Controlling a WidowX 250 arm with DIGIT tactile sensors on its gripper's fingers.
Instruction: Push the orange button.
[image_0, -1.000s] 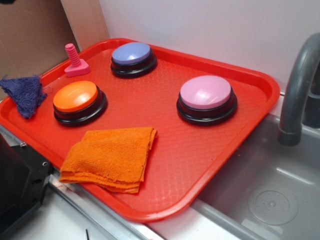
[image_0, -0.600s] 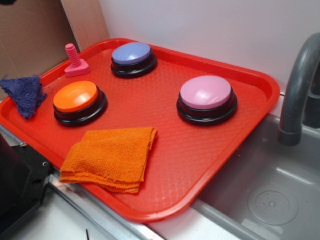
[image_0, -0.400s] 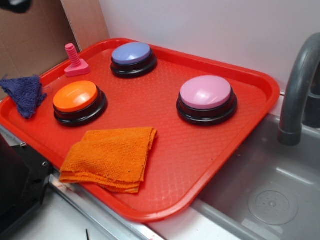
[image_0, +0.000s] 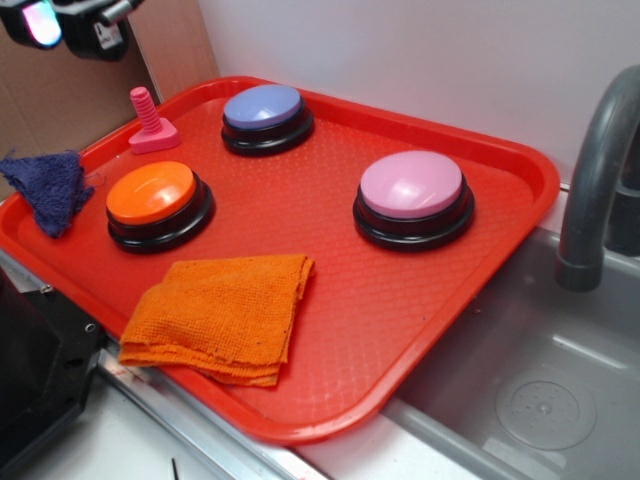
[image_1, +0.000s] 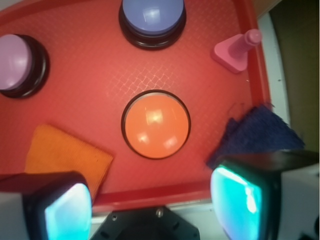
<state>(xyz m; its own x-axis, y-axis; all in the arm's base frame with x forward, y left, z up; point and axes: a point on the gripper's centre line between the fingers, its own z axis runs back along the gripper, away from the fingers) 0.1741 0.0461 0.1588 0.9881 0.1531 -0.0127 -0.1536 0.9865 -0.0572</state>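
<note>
Hovering gripper (image_1: 152, 205) | fingers spread apart, empty | well above orange button (image_1: 156, 125) | tray (image_0: 420, 330)

three buttons on tray (image_0: 500, 215), folded cloth (image_0: 220, 315) in front

Claw (image_0: 65, 28) cropped by top edge; faucet (image_0: 597, 190) cropped right.

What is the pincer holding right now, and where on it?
Nothing: the pincer is open and empty, high above the orange button.
</note>
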